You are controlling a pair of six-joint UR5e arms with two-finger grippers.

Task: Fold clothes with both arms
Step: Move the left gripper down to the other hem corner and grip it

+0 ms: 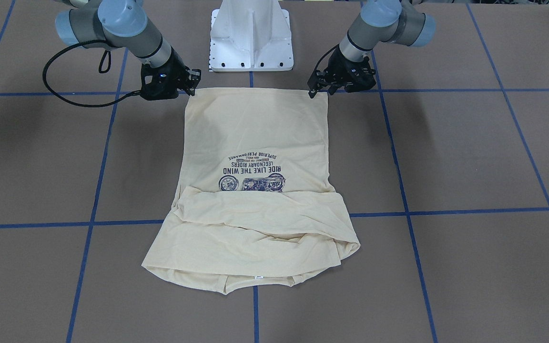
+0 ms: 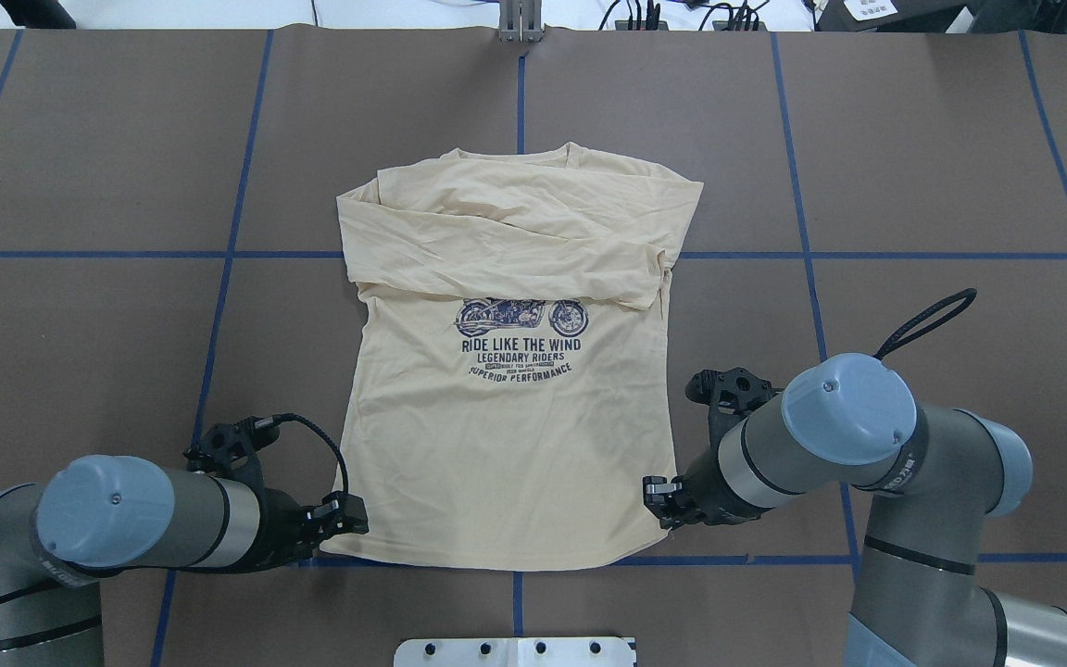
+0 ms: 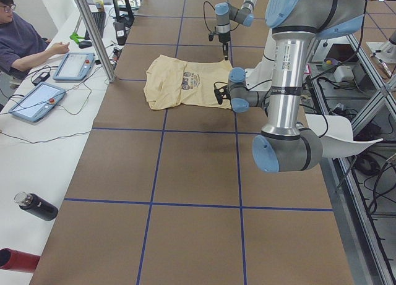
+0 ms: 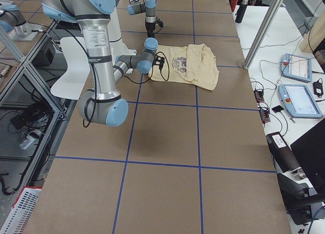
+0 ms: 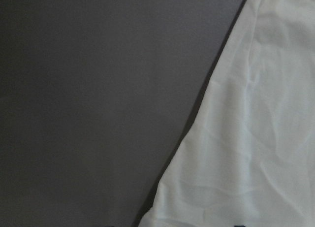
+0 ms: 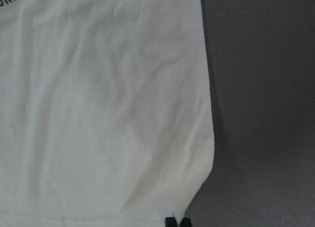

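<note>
Both arms, L [image 2: 107,523] and R [image 2: 848,408], are sitting closest to the overhead cam, reaching in low from the near edge. Brown surface [image 2: 80,167] w/ blue tape grid is carrying everything. I'm seeing the shirt [image 2: 506,463] lying flat at centre, print side up, hem toward the robot base, collar on the far side, sleeves lying folded across the chest just above the navy motorcycle print [image 2: 520,343]. L hand [image 2: 353,519] is sitting at the hem corner on its own side; it's standing wide open. R hand [image 2: 659,496] is sitting at the opposite hem corner, its fingertips [image 6: 171,222] standing narrow, pinching the cloth edge. Small white neck label [image 1: 258,276] is showing at the collar.
</note>
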